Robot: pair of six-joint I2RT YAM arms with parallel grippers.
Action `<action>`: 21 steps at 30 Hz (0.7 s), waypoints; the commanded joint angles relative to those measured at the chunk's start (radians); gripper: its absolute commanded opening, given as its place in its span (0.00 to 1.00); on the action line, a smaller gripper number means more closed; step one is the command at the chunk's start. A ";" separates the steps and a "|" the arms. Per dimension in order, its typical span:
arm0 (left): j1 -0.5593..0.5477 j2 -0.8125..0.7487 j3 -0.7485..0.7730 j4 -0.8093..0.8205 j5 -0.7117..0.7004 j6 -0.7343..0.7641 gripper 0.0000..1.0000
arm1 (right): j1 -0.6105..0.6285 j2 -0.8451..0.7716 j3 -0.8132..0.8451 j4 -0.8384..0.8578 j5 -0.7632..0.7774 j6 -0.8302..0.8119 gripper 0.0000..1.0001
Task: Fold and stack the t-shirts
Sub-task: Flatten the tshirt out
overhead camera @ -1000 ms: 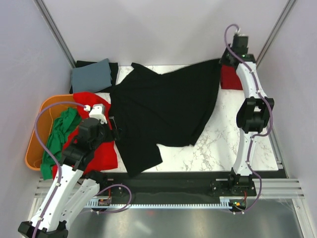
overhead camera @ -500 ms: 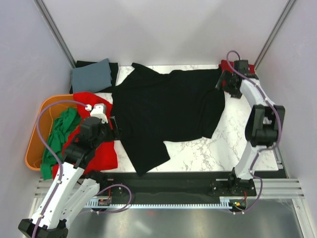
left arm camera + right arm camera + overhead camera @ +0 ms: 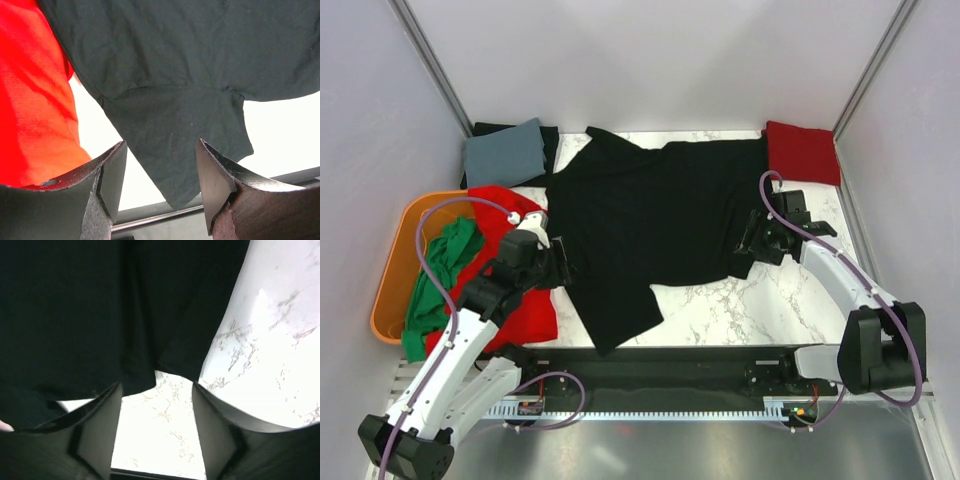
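**Step in hand.** The black t-shirt (image 3: 660, 215) lies spread over the middle of the desk (image 3: 760, 300), with one sleeve reaching toward the near edge. Treat laying-out as nearly complete; no fold is made yet.

**Pincers.** The left pincer (image 3: 160, 150) is released and empty. It sits above that sleeve, just beside the loose red t-shirt (image 3: 525, 305). The right pincer (image 3: 156, 390) is also released and empty, over the shirt's near right corner.

**Other shirts.** A folded red t-shirt (image 3: 803, 152) sits in the far right corner. A grey-blue t-shirt (image 3: 505, 152) lies folded at far left. A green t-shirt (image 3: 440, 275) hangs in the orange tub (image 3: 388, 285).

**Next move.** You will probably need each pincer lowered onto an edge of the black shirt. Keep the left one clear of the red cloth.

**Views.**
- Only the top view shows the whole outline and the other shirts.
- Only the wrist views confirm that nothing sits between the jaws.
- The right wrist view also shows a crease near the corner, which is lost overhead.
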 commanded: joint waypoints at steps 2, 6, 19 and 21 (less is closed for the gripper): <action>-0.038 -0.023 0.002 0.000 -0.037 -0.045 0.64 | 0.052 0.038 -0.008 0.015 0.039 0.000 0.59; -0.069 -0.018 0.001 0.000 -0.060 -0.051 0.64 | 0.101 0.119 0.004 0.029 0.087 -0.002 0.53; -0.106 -0.024 0.005 -0.001 -0.095 -0.048 0.64 | 0.179 0.318 0.072 0.052 0.248 -0.019 0.43; -0.111 -0.029 0.005 -0.001 -0.098 -0.049 0.64 | 0.186 0.337 0.077 0.050 0.274 -0.028 0.41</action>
